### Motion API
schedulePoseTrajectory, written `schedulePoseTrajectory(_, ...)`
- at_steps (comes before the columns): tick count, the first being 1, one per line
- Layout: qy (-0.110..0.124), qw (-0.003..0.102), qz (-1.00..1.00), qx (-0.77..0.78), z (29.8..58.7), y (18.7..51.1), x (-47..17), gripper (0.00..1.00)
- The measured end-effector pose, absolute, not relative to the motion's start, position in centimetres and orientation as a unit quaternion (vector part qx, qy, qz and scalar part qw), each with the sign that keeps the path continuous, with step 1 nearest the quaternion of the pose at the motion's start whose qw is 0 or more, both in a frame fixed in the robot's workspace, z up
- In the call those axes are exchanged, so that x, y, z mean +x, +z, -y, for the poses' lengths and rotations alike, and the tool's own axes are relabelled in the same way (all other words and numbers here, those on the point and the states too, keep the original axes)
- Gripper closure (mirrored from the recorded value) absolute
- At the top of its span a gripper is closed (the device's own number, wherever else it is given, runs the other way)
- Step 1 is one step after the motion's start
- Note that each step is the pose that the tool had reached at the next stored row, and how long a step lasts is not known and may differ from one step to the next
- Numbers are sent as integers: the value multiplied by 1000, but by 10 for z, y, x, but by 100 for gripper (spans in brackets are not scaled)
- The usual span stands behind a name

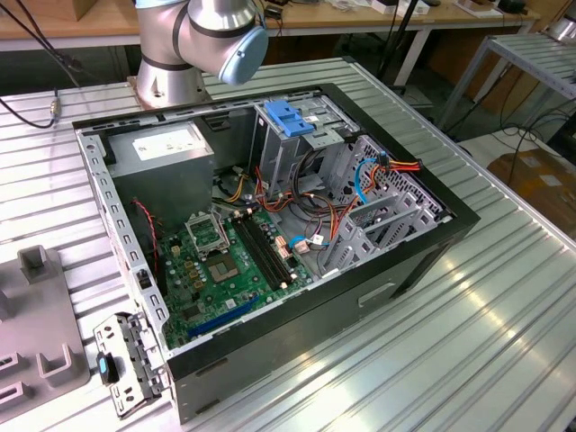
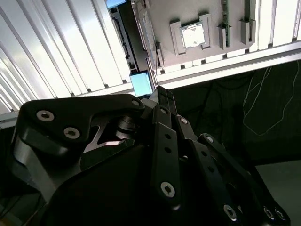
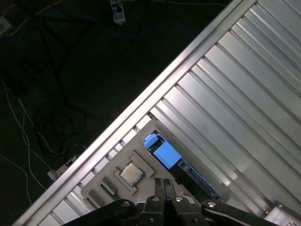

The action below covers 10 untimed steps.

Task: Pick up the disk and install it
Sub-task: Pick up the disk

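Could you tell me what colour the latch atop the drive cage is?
The latch is blue; exterior view.

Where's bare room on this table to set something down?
The ribbed table is bare on the exterior view's right of the open case. The exterior view's left is crowded by the grey tray and a metal bracket; inside the case, cables fill the space.

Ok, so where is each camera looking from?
Exterior view: off the arm, looking down into the open computer case; the arm's base shows.
First wrist view: on the arm, looking down past the gripper at the disk on the grey tray.
Second wrist view: on the arm, behind the gripper, facing that tray.
Both wrist views share gripper, disk, tray.
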State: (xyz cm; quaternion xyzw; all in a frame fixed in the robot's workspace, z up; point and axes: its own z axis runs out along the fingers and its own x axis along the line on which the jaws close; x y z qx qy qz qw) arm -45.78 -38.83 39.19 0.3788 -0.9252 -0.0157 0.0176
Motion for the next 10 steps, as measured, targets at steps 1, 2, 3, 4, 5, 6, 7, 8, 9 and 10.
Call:
schedulePoseTrajectory(1, -16, 18, 924, 382, 388, 392, -458, 89)
schedulePoseTrajectory(2, -16, 18, 923, 385, 388, 392, -458, 89)
schedulePoseTrajectory(3, -16, 18, 921, 389, 388, 392, -458, 89)
schedulePoseTrajectory(4, -15, 18, 920, 392, 388, 392, -458, 89)
schedulePoseTrajectory(5, -15, 18, 918, 396, 388, 392, -458, 89)
schedulePoseTrajectory(6, -15, 18, 916, 401, 388, 392, -458, 89)
schedulePoseTrajectory(7, -15, 18, 914, 404, 388, 392, -458, 89)
schedulePoseTrajectory(8, -15, 18, 913, 407, 388, 392, -458, 89)
schedulePoseTrajectory(9, -15, 18, 911, 412, 388, 392, -458, 89)
schedulePoseTrajectory(10, -15, 18, 908, 418, 388, 392, -458, 89)
